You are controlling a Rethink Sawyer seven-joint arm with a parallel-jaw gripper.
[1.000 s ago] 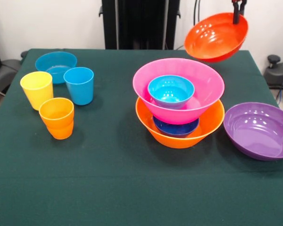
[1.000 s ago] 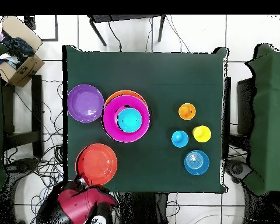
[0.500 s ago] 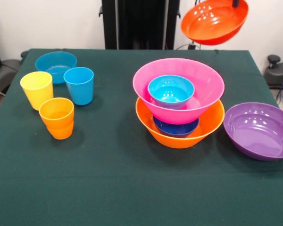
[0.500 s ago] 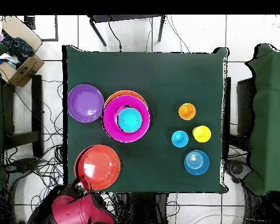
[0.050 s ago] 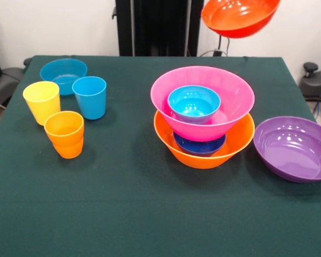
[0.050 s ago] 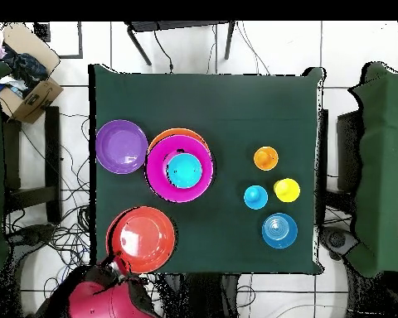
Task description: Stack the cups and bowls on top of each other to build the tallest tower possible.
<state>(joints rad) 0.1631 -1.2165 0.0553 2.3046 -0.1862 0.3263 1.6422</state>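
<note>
I see the red bowl point(image 5: 239, 17) held high above the table's point(image 5: 128, 214) edge, clear of the tower point(image 5: 203, 120). The gripper point(image 6: 113, 263) is closed on its rim and holds it up.

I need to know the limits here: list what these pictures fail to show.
- Gripper: front view, cut off by the top edge.
- Dark blue bowl: front view, only a sliver shows under the pink bowl; overhead, fully covered.
</note>
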